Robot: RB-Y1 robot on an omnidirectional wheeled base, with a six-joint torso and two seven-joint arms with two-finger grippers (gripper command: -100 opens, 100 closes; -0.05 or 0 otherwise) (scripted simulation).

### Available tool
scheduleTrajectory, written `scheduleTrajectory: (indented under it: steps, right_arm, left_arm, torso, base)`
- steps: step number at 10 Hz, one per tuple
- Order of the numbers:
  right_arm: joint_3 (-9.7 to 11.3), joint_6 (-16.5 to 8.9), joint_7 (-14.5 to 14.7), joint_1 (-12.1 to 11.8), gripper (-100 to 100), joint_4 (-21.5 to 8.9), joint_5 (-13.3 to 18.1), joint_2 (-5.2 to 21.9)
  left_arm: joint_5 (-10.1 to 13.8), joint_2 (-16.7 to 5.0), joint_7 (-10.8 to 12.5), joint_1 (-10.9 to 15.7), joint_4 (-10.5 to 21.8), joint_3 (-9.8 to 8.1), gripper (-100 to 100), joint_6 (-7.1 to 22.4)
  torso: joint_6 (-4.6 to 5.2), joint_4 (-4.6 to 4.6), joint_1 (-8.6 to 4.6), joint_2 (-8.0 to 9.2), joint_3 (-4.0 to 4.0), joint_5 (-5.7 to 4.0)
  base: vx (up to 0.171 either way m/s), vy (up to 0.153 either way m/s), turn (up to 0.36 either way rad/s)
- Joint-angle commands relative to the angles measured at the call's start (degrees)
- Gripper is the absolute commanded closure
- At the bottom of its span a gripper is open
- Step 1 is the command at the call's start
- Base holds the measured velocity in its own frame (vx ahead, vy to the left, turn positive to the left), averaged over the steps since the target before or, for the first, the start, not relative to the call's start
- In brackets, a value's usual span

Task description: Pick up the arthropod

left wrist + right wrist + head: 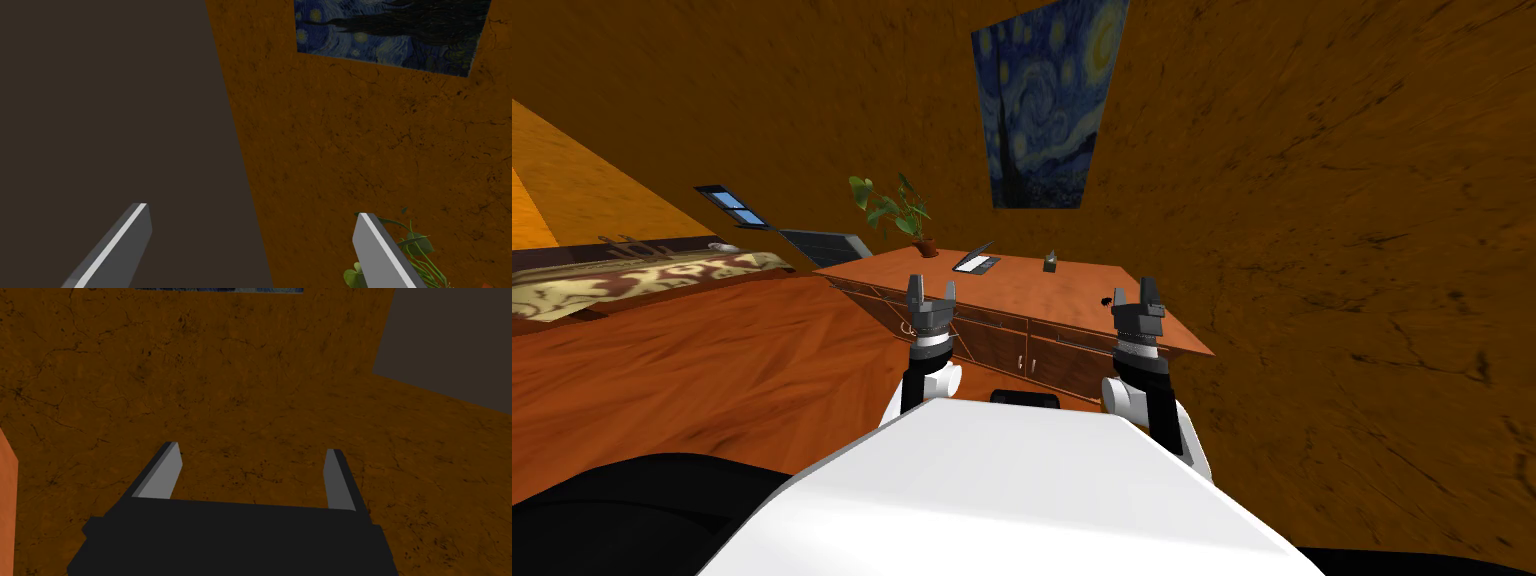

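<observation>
The arthropod point(1106, 299) is a tiny black bug on the wooden sideboard's top point(1032, 290), near its front right corner. My right gripper point(1134, 292) is raised just to the right of it, open and empty; in the right wrist view the same gripper point(252, 449) faces the brown wall. My left gripper point(932, 285) is held up in front of the sideboard's left part, also open with nothing between its fingers point(252, 212).
On the sideboard stand a potted plant point(897, 212), an open laptop-like device point(975, 262) and a small dark object point(1050, 262). A brown wall runs close behind and to the right. A bed point(642, 275) lies far left across the wooden floor.
</observation>
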State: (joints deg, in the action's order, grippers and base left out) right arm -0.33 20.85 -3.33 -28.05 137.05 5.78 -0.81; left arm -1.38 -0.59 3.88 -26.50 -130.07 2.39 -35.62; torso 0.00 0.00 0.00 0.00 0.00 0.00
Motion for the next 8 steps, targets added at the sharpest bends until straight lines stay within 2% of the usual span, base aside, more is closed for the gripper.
scheduleTrajectory:
  steps: [1,4,7,8]
  right_arm:
    - [-0.7,-0.1,0.0,-0.3,-100,-0.4,0.4,2.1]
    - [-3.2,-0.6,-0.1,-1.7,-100,-2.2,2.0,7.3]
    - [-7.2,-1.4,-0.1,-4.0,-100,-5.0,4.4,12.8]
    - [-7.2,-1.4,-0.1,-4.0,-100,-5.0,4.4,13.6]
  left_arm:
    - [0.0,0.0,0.0,0.0,0.0,0.0,0,0.0]
    - [0.0,0.0,0.0,0.0,0.0,0.0,0,0.0]
    - [0.0,0.0,0.0,0.0,0.0,0.0,0,0.0]
    - [0.0,0.0,0.0,0.0,0.0,0.0,0,0.0]
  torso:
    - [0.0,0.0,0.0,0.0,0.0,0.0]
    - [0.0,0.03,0.04,0.14,0.08,0.01]
    - [0.0,0.05,0.1,0.23,0.13,0.02]
    - [0.01,0.06,0.11,0.25,0.14,0.03]
  base:
    - [-0.009,0.008,0.027]
    - [-0.038,0.019,0.043]
    - [-0.055,0.036,0.069]
    - [-0.033,0.027,0.009]
